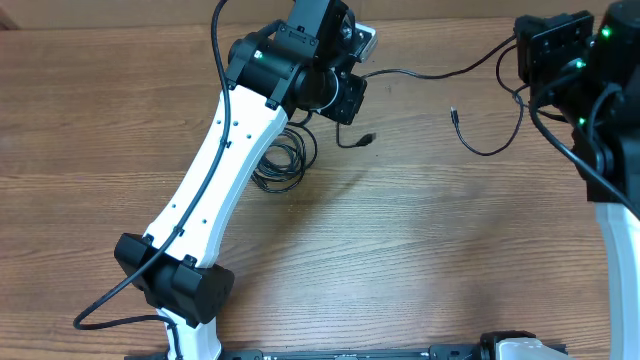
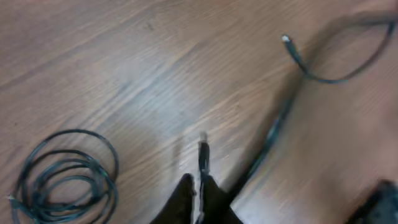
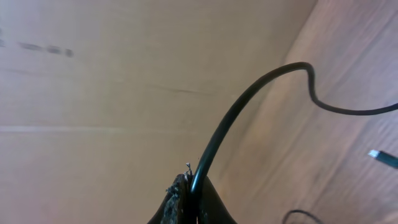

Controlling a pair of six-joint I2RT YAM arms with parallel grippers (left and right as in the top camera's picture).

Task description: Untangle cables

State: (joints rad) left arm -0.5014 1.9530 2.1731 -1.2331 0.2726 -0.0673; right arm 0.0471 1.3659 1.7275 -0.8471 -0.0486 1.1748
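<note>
A coil of thin black cables (image 1: 280,162) lies on the wooden table beside the left arm; it also shows in the left wrist view as the coil (image 2: 62,177). My left gripper (image 1: 342,118) (image 2: 200,186) is shut on one cable just behind its small plug end (image 2: 203,149) (image 1: 368,138). A black cable (image 1: 440,72) stretches across to my right gripper (image 1: 522,62) (image 3: 191,190), which is shut on it and held above the table. This cable (image 3: 249,99) arcs up and away from the fingers. A loose plug end (image 1: 455,113) (image 2: 286,39) trails a curl.
The left arm (image 1: 215,170) slants across the left half of the table, covering part of the coil. The right arm (image 1: 610,130) stands at the right edge. A tan wall (image 3: 124,81) fills most of the right wrist view.
</note>
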